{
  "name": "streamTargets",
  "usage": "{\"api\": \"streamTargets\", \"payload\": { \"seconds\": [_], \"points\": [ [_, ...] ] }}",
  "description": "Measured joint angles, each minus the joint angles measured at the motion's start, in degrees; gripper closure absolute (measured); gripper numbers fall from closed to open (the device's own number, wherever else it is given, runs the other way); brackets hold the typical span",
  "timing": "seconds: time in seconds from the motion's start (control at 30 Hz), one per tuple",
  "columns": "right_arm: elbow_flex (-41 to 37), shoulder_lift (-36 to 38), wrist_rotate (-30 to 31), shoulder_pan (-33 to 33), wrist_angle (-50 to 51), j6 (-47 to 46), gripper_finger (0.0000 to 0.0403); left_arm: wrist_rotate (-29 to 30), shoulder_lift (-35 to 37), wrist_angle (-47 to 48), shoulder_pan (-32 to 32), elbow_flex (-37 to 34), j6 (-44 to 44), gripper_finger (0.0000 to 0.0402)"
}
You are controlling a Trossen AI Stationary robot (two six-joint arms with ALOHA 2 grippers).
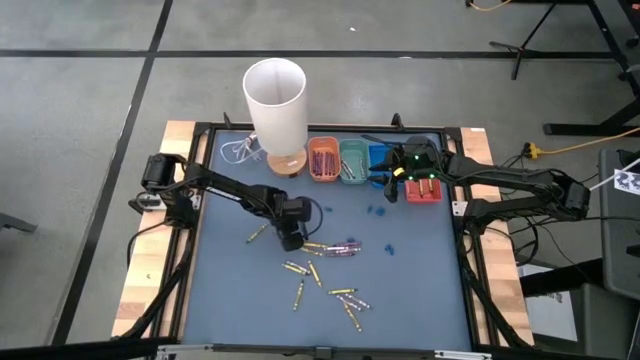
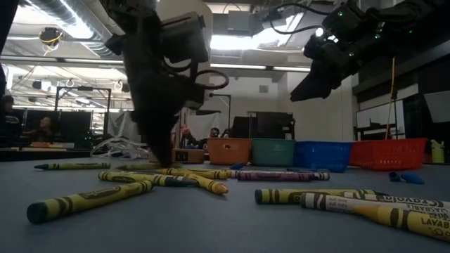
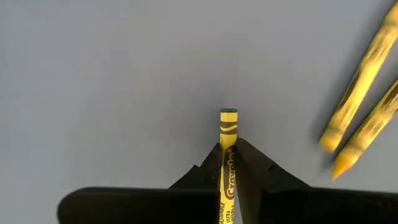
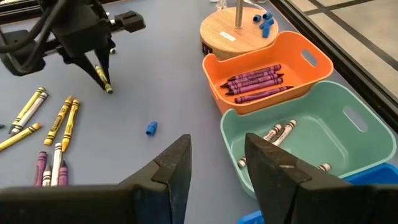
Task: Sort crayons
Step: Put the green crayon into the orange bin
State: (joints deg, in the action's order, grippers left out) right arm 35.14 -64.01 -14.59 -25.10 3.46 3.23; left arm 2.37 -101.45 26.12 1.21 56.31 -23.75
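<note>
Left gripper (image 1: 291, 238): over the middle of the bench, fingers (image 3: 205, 171) closed on a yellow crayon (image 3: 227, 163); the crayon runs out past the fingertips and shows its flat end.
Held crayon from the right wrist view: it hangs tilted from the left gripper (image 4: 99, 67), its lower tip just above the mat.
Right gripper (image 1: 392, 180): near the far edge of the bench, above the row of trays; its fingers (image 4: 176, 163) stand spread apart with nothing between them.
Loose crayons (image 1: 322, 280): mostly yellow, scattered over the mat from the middle toward the near edge; a purple one and a pale one lie just right of the left gripper.
Orange tray (image 4: 292, 59): at the far edge, holds purple crayons (image 4: 254, 82) lying side by side.
Green tray (image 4: 360, 134): just beside the orange tray, holds pale crayons (image 4: 280, 132).
Blue tray (image 2: 322, 154) and red tray (image 2: 388, 152): next along the same far edge; the blue one's contents cannot be made out.
Only in the low view: yellow crayons lie close to the camera (image 2: 88, 199), and people sit in the room behind the bench.
In the high view: a white cylinder (image 1: 275, 101) stands on a round wooden base (image 1: 287, 160) at the far edge, left of the trays.
Surface: blue mat (image 1: 410, 290) in a dark frame, with small blue bits (image 1: 379, 211) right of the middle.
</note>
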Motion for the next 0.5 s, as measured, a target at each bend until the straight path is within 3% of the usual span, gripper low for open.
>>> {"api": "streamTargets", "payload": {
  "seconds": [0.5],
  "points": [
    [0.0,0.0,-0.9,0.0,-0.1,0.0,0.0253,-0.1,0.0,-29.2,-2.2,0.0,-0.1,0.0395]
  ]
}}
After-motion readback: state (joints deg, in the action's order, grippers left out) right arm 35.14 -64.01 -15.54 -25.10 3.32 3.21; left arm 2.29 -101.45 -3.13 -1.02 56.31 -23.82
